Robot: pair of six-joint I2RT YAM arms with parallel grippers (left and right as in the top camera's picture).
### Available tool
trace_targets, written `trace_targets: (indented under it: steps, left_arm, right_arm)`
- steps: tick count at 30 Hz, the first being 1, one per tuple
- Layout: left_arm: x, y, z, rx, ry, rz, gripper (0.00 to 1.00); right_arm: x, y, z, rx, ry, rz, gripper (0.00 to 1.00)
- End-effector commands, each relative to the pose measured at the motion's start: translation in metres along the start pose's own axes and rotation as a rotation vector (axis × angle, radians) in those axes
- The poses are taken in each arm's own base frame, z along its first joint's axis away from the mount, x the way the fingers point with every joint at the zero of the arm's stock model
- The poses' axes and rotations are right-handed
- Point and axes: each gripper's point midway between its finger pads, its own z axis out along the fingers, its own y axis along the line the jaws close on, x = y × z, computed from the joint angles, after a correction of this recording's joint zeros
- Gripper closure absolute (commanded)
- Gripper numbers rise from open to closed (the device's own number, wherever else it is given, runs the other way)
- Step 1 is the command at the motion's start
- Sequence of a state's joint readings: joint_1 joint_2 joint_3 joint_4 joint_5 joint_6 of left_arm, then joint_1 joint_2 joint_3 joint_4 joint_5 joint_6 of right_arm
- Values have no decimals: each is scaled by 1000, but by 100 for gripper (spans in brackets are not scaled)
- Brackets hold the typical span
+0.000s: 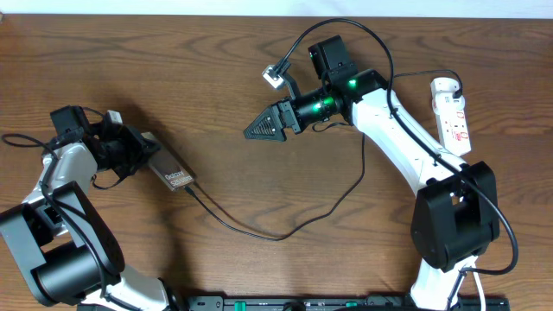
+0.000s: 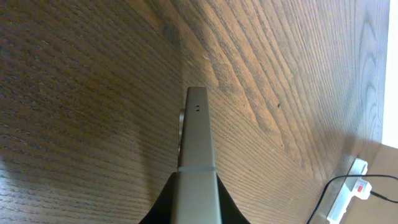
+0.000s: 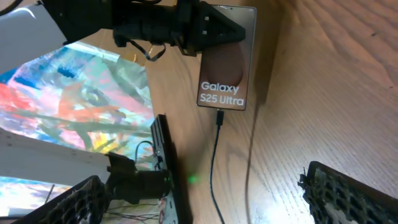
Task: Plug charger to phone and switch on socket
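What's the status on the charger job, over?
Left tool shut on phone. Right tool open, empty. Charger plug at phone's port. Socket unobstructed, far right.

White "Galaxy S25 Ultra" lettering, in two lines, near one end of the phone (image 3: 227,74)

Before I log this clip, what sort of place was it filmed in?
Probably an indoor robotics test bench: two robot arms at a wood-grain table, working with a phone, a charger cable and a white power strip.
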State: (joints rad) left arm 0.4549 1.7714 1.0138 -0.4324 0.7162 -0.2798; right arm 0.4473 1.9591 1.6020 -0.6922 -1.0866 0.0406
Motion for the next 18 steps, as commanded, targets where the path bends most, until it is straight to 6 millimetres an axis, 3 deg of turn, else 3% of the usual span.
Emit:
trace_targets:
  steps: [1, 18]
  left_arm:
    - [1, -7, 0, 36, 10, 34, 93]
    - [14, 8, 12, 20, 39, 15, 93]
  right_arm:
    - [-4, 2, -2, 9, -7, -35, 1]
    - [-3, 0, -2, 19, -5, -32, 1]
